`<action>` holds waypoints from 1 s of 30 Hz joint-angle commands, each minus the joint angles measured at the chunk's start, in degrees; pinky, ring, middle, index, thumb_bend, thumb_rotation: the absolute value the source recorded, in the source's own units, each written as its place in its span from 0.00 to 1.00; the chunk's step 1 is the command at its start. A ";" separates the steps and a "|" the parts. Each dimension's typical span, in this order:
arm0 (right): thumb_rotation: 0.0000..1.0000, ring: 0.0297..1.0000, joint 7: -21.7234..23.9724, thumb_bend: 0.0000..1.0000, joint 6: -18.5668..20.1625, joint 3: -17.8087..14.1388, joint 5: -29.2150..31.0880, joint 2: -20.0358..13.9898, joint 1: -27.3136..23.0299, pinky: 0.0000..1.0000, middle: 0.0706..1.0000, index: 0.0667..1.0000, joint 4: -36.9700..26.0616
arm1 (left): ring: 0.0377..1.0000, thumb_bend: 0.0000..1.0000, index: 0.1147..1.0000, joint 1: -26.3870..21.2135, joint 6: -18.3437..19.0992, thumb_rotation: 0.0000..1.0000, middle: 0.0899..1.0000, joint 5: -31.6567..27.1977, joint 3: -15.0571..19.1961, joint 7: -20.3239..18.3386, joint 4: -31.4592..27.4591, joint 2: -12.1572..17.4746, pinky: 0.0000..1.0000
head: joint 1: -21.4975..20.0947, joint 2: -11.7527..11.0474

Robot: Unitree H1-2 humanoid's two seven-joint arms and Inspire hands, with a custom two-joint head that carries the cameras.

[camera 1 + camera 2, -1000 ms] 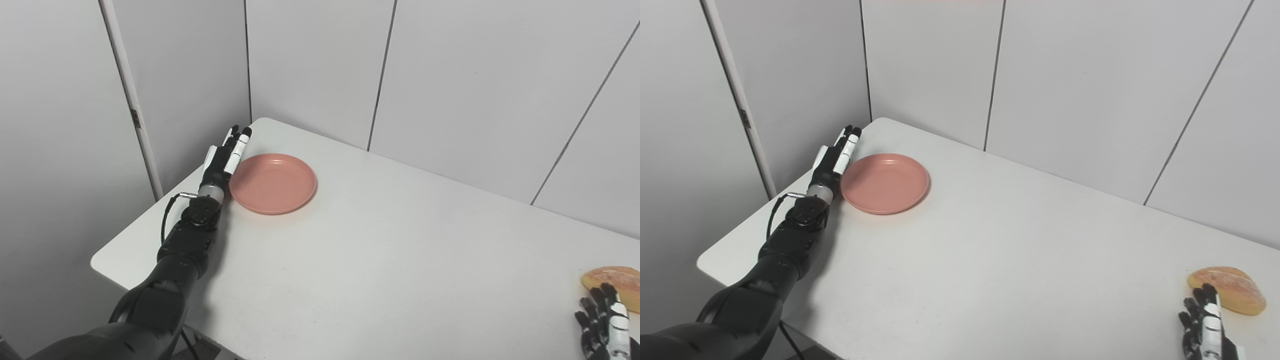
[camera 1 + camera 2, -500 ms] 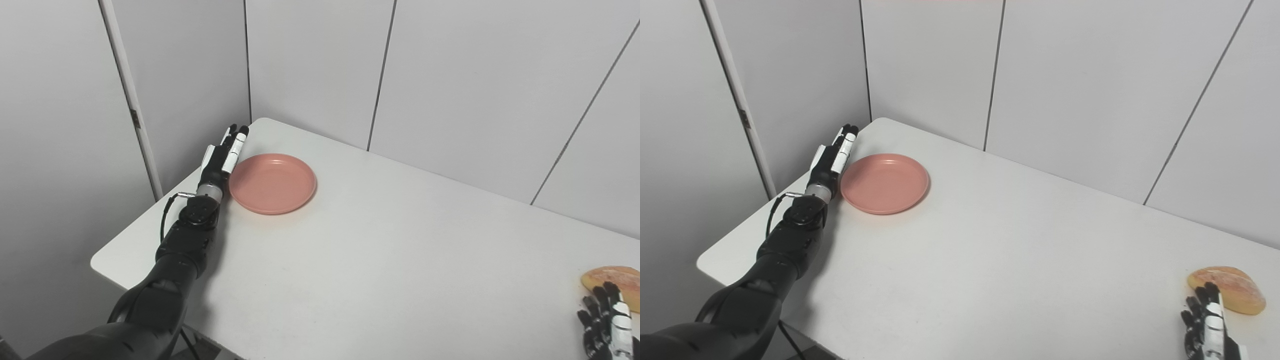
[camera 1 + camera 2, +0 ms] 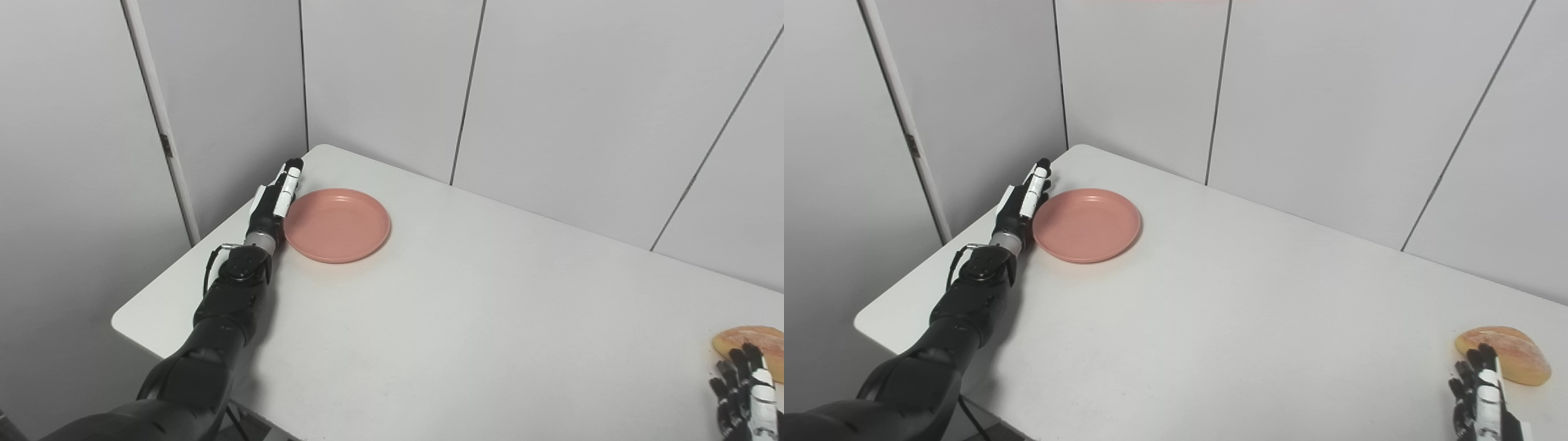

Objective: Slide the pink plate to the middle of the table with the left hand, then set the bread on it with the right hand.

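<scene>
Left hand: my left hand (image 3: 274, 199) lies flat and edge-on at the plate's 9 o'clock side, fingers straight and close together, gripping nothing; its inner edge looks to be touching the rim.

Change at the hand: half a second ago the fingers stood a little splayed and just clear of the rim; now they are drawn together and pressed in against it.

Plate: the plate (image 3: 337, 224) sits near the table's far left corner, at about 10 o'clock from the table's middle. It has shifted a shade toward 3 o'clock since a second ago, while the walls and table edge hold their place, so the plate has moved and not the camera.

Meaning: I judge the slide has just begun. The push is taking, but the plate is well short of the middle, and nearly all of the travel toward 4 o'clock remains.

Right hand: my right hand (image 3: 1482, 398) waits at the near right edge, only partly in view, fingers extended and apart, holding nothing.

Bread: the bread (image 3: 1503, 362) lies on the table (image 3: 1213, 318) just beyond those fingertips, at their 1 o'clock, untouched as far as I can see.

Risk: with contact on one side only, I expect the plate may turn or slip off my hand's edge if I push off-centre.
</scene>
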 commanded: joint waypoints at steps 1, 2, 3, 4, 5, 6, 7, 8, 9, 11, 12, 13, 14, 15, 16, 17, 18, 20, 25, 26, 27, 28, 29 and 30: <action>0.98 1.00 0.25 0.43 0.04 -0.25 0.40 -0.33 -1.35 1.00 1.00 1.00 -2.47 | 0.90 0.64 0.89 -1.59 0.41 1.00 0.92 -1.59 0.13 -2.37 -1.64 0.17 1.00 | 0.04 0.07; 0.98 1.00 0.24 0.44 0.07 -0.25 0.40 -0.35 -1.37 1.00 1.00 1.00 -2.47 | 0.89 0.64 0.89 -1.60 0.47 1.00 0.92 -1.75 0.10 -2.60 -1.76 0.07 0.99 | 0.04 0.07; 0.98 1.00 0.25 0.44 -0.01 -0.21 0.32 -0.39 -1.37 1.00 1.00 1.00 -2.41 | 0.89 0.64 0.89 -1.60 0.71 1.00 0.92 -1.79 0.01 -2.58 -1.94 -0.01 0.99 | 0.04 0.11; 0.98 1.00 0.26 0.44 -0.08 -0.18 0.25 -0.43 -1.37 1.00 1.00 1.00 -2.37 | 0.88 0.65 0.88 -1.59 0.90 1.00 0.91 -1.83 -0.08 -2.51 -2.06 -0.04 0.98 | 0.04 0.11; 0.98 1.00 0.25 0.44 -0.04 -0.21 0.38 -0.37 -1.35 1.00 1.00 1.00 -2.44 | 0.88 0.65 0.88 -1.61 1.28 1.00 0.91 -2.35 -0.01 -2.97 -2.35 -0.21 0.98 | 0.02 0.17; 0.97 1.00 0.25 0.44 0.01 -0.24 0.49 -0.31 -1.33 1.00 1.00 1.00 -2.52 | 0.88 0.65 0.89 -1.61 1.56 1.00 0.91 -2.75 0.08 -3.36 -2.57 -0.34 0.95 | 0.02 0.17; 0.97 1.00 0.02 0.44 0.18 -0.26 0.35 -0.22 -1.31 1.00 1.00 1.00 -2.65 | 0.88 0.65 0.90 -1.72 1.86 1.00 0.91 -3.63 0.37 -4.08 -2.77 -0.59 0.94 | -0.12 0.24; 0.97 1.00 -0.15 0.44 0.30 -0.26 0.23 -0.16 -1.30 1.00 1.00 1.00 -2.73 | 0.88 0.66 0.90 -1.78 2.08 1.00 0.91 -4.27 0.55 -4.55 -2.93 -0.75 0.92 | -0.12 0.24; 0.97 1.00 -0.14 0.44 0.25 -0.24 0.22 -0.17 -1.28 1.00 1.00 1.00 -2.75 | 0.88 0.66 0.90 -1.95 2.10 1.00 0.91 -4.76 0.69 -4.96 -2.91 -0.92 0.91 | -0.25 0.30; 0.97 1.00 0.07 0.44 -0.06 -0.21 0.32 -0.25 -1.32 1.00 1.00 1.00 -2.54 | 0.88 0.67 0.90 -2.18 2.11 1.00 0.91 -5.16 0.64 -5.36 -2.88 -1.08 0.91 | -0.29 0.35; 0.97 1.00 0.13 0.44 -0.20 -0.22 0.36 -0.27 -1.34 1.00 1.00 1.00 -2.40 | 0.88 0.68 0.90 -2.27 2.20 1.00 0.91 -5.23 0.60 -5.44 -2.89 -1.15 0.91 | -0.27 0.37; 0.96 1.00 0.18 0.44 -0.19 -0.27 0.53 -0.23 -1.37 1.00 1.00 1.00 -2.34 | 0.88 0.69 0.90 -2.35 2.20 1.00 0.90 -5.37 0.56 -5.60 -2.93 -1.26 0.92 | -0.31 0.42; 0.96 1.00 0.19 0.44 -0.15 -0.31 0.66 -0.17 -1.38 1.00 1.00 1.00 -2.35 | 0.88 0.69 0.90 -2.44 2.23 1.00 0.90 -5.49 0.50 -5.72 -3.02 -1.37 0.92 | -0.34 0.48; 0.96 1.00 0.19 0.43 -0.01 -0.30 0.74 -0.15 -1.38 1.00 1.00 1.00 -2.49 | 0.88 0.69 0.90 -2.54 2.17 1.00 0.90 -5.58 0.42 -5.85 -3.06 -1.54 0.93 | -0.34 0.48; 0.96 1.00 0.17 0.43 0.15 -0.25 0.74 -0.13 -1.32 1.00 1.00 1.00 -2.77 | 0.88 0.69 0.90 -2.62 2.19 1.00 0.90 -5.63 0.38 -5.84 -3.24 -1.74 0.94 | -0.43 0.54; 0.96 1.00 0.12 0.43 0.18 -0.19 0.65 -0.13 -1.26 1.00 1.00 1.00 -2.95 | 0.88 0.69 0.89 -2.65 2.44 1.00 0.90 -5.71 0.38 -5.72 -3.59 -2.00 0.94 | -0.43 0.54; 0.97 1.00 0.00 0.43 0.14 -0.15 0.48 -0.11 -1.24 1.00 1.00 1.00 -3.02 | 0.88 0.69 0.89 -2.69 2.81 1.00 0.90 -5.80 0.39 -5.60 -3.96 -2.25 0.94 | -0.46 0.62; 0.98 1.00 0.02 0.43 0.11 -0.09 0.37 -0.20 -1.31 1.00 1.00 1.00 -2.87 | 0.87 0.67 0.88 -2.86 3.37 1.00 0.89 -5.75 0.38 -5.21 -4.47 -2.74 0.93 | -0.51 0.68; 0.98 1.00 -0.01 0.43 0.07 -0.09 0.38 -0.16 -1.31 1.00 1.00 1.00 -2.78 | 0.88 0.66 0.87 -3.47 2.08 1.00 0.89 -5.48 -0.22 -6.65 -3.51 -3.40 0.92 | -1.37 1.08; 0.98 1.00 -0.06 0.43 0.06 -0.10 0.34 -0.13 -1.33 1.00 1.00 1.00 -2.75 | 0.88 0.66 0.87 -3.52 1.93 1.00 0.90 -5.51 -0.30 -6.89 -3.41 -3.47 0.92 | -1.37 1.08; 0.98 1.00 -0.27 0.43 0.10 -0.07 0.11 -0.08 -1.37 1.00 1.00 1.00 -2.69 | 0.89 0.66 0.88 -3.56 1.53 1.00 0.91 -5.55 -0.37 -7.09 -3.33 -3.76 0.92 | -1.83 1.28; 0.98 1.00 -0.41 0.44 0.14 -0.05 -0.06 -0.04 -1.39 1.00 1.00 1.00 -2.66 | 0.88 0.66 0.88 -3.58 1.25 1.00 0.90 -5.56 -0.39 -7.21 -3.27 -3.95 0.91 | -1.92 1.31; 0.99 1.00 -0.54 0.45 0.11 0.04 -0.31 0.05 -1.36 1.00 1.00 1.00 -2.82 | 0.87 0.67 0.87 -3.67 0.91 1.00 0.89 -5.52 -0.50 -7.44 -2.95 -4.16 0.89 | -2.61 1.53; 0.99 1.00 -0.61 0.46 0.08 0.11 -0.48 0.12 -1.34 1.00 1.00 1.00 -2.94 | 0.86 0.68 0.87 -3.75 0.67 1.00 0.89 -5.49 -0.58 -7.61 -2.68 -4.29 0.89 | -2.61 1.53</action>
